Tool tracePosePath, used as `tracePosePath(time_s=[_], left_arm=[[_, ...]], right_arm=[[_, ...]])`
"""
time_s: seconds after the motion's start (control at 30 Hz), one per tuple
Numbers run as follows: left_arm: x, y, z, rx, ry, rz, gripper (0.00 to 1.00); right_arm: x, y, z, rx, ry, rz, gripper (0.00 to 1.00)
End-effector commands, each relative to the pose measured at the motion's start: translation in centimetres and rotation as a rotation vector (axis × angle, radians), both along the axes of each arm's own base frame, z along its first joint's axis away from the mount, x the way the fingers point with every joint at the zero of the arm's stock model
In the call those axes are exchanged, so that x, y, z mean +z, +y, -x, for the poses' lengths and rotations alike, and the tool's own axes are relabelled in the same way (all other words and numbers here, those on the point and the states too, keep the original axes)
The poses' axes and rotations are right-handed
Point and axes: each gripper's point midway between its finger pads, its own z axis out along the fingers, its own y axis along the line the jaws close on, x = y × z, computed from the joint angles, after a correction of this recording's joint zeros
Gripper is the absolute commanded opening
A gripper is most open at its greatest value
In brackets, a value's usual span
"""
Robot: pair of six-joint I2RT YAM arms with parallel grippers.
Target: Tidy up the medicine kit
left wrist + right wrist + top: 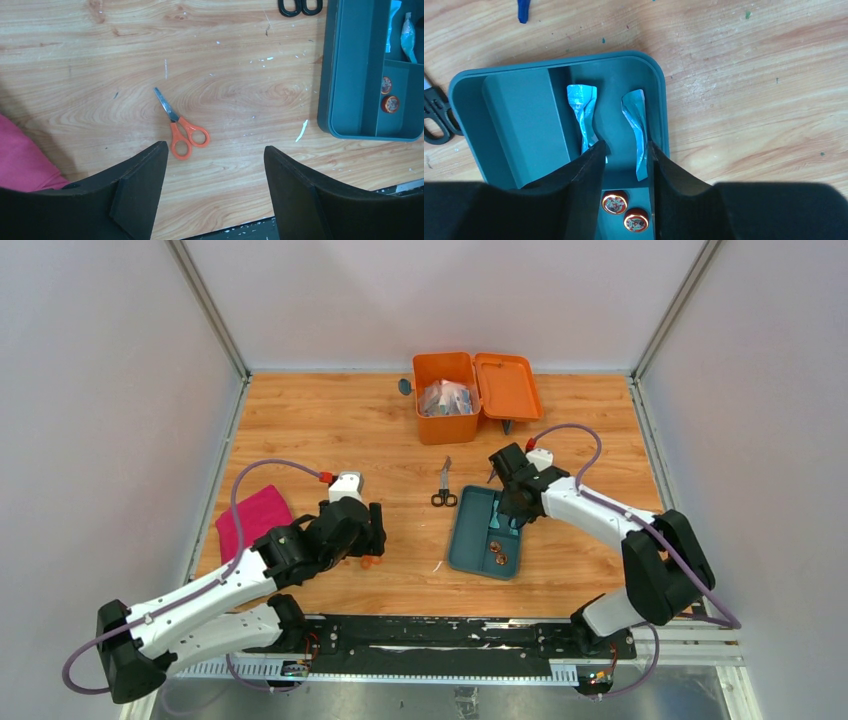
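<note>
Kit: medicine kit [447, 428] at far side of worktop, lid [507, 386] open, bagged bits inside.
Left out: sachets [583, 112] + tins [614, 202] in teal tray [519, 125]; black scissors [444, 490]; orange scissors [182, 132].
L jaws: wide, empty, above orange scissors.
R jaws: parted, empty, over sachets.
Progress: early, prob. most yet to pack.

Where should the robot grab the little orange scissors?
Probably straight down from above, since the orange scissors lie flat on the table. Pinch across the narrow neck where the closed blades meet the handle loops; it is slimmer than the loops. The open left gripper is nearest.
</note>
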Motion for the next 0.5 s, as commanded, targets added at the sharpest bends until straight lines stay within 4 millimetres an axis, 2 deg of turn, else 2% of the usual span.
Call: tracePosePath(time_s=[0.0, 0.23, 0.33, 0.47], left_arm=[[-1.0, 0.4, -0.1, 0.022, 0.007, -0.016, 0.76], [-2.4, 0.2, -0.3, 0.013, 0.03, -0.041, 0.79], [-3.6, 0.3, -0.6, 0.019, 0.068, -0.064, 0.79], [-5.2, 0.7, -0.9, 0.048, 0.12, -0.091, 0.77]], right_arm=[[2.2, -0.6, -0.4, 0.007, -0.045, -0.001, 0.4], [5.5, 0.2, -0.6, 0.166, -0.11, -0.017, 0.36], [6.9, 0.2, -0.1, 0.217, -0.138, -0.028, 0.35], [7.8, -0.2, 1.0, 0.239, -0.157, -0.037, 0.34]])
